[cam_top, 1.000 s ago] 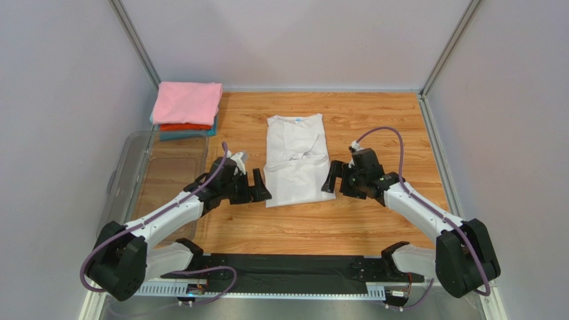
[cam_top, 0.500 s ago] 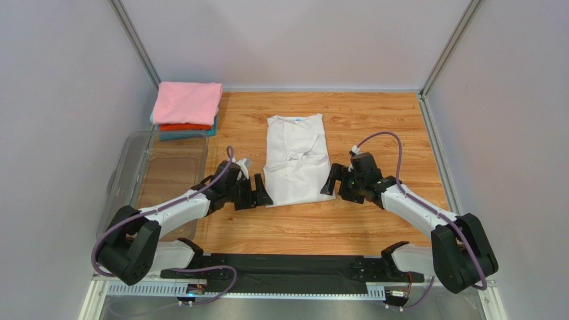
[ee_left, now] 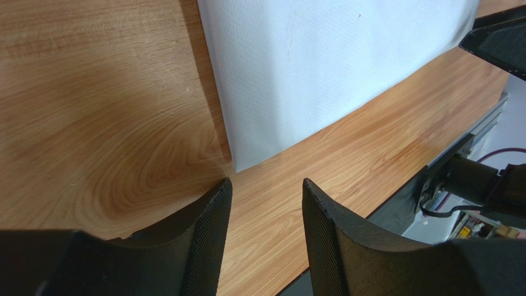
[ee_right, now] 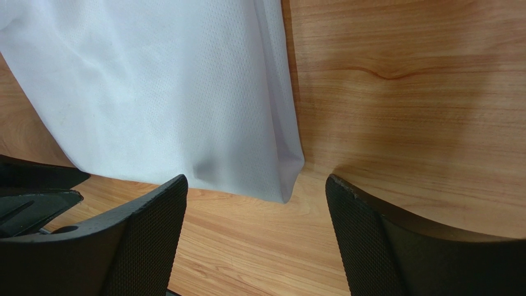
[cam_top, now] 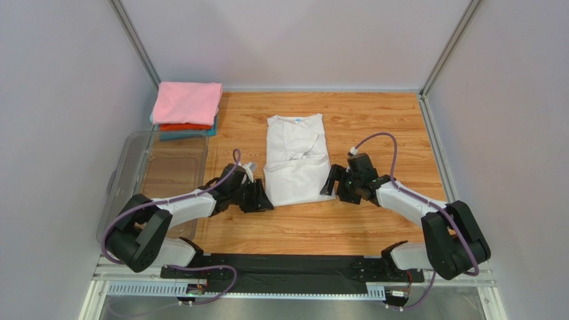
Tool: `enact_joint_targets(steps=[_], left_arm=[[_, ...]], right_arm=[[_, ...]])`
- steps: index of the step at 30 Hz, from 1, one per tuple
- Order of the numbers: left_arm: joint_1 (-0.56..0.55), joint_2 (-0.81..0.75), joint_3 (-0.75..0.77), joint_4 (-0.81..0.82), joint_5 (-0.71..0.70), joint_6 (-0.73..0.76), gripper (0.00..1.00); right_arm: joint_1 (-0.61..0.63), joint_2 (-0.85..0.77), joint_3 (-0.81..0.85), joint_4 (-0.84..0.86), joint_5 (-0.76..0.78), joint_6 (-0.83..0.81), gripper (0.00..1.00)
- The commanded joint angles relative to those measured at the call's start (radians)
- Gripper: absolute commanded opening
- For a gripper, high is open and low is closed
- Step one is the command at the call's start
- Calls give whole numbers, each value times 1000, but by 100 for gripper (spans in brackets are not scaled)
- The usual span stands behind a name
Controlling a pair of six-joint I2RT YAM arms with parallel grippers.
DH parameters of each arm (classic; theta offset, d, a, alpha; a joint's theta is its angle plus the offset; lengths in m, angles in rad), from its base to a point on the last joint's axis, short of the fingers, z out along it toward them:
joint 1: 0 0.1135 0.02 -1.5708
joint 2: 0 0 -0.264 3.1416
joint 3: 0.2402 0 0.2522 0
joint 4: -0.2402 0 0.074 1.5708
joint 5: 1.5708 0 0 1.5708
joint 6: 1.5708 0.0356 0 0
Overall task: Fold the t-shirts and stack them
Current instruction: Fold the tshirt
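The white t-shirt [cam_top: 294, 157] lies flat mid-table, folded into a long rectangle, its blue neck label at the far end. My left gripper [cam_top: 263, 197] is half closed and low at the shirt's near-left corner; the left wrist view shows that corner [ee_left: 247, 157] just ahead of my fingers [ee_left: 213, 228]. My right gripper [cam_top: 328, 187] is open and low at the near-right corner, which shows in the right wrist view [ee_right: 281, 185] between my spread fingers [ee_right: 154, 228]. Neither gripper holds cloth. A pink folded tee [cam_top: 187, 102] tops an orange-red tee [cam_top: 185, 127] and a teal tee [cam_top: 179, 135] at the far left.
A clear plastic bin [cam_top: 137, 175] stands along the table's left side, beside my left arm. Metal frame posts and grey walls enclose the wooden table [cam_top: 374, 127]. A black base rail [cam_top: 287, 270] runs along the near edge.
Both grippers have dropped lower and drawn nearer to the shirt's near corners. The left one moved right and toward me, and the right one moved slightly toward me. The shirt has not moved.
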Motion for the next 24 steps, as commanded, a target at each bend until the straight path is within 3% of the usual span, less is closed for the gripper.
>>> enact_joint_targets(steps=[1, 12, 13, 14, 16, 20, 21, 24], left_arm=[[-6, 45, -15, -26, -45, 15, 52], [-6, 77, 30, -61, -116, 36, 41], [-6, 86, 31, -61, -117, 36, 37], [-6, 91, 33, -60, -116, 36, 36], [-6, 102, 33, -55, -116, 36, 23], [-6, 102, 31, -56, -116, 36, 8], [-6, 99, 31, -58, -114, 36, 6], [-5, 94, 30, -58, -117, 38, 0]], right_arm=[[2, 29, 2, 23, 16, 12, 84], [2, 62, -1, 37, 15, 12, 78], [2, 65, -1, 39, 13, 11, 76], [2, 68, 0, 40, 13, 11, 74], [2, 71, 0, 40, 12, 9, 68], [3, 86, -3, 43, 15, 7, 59], [2, 89, 0, 43, 13, 6, 48], [0, 100, 5, 43, -5, 6, 36]])
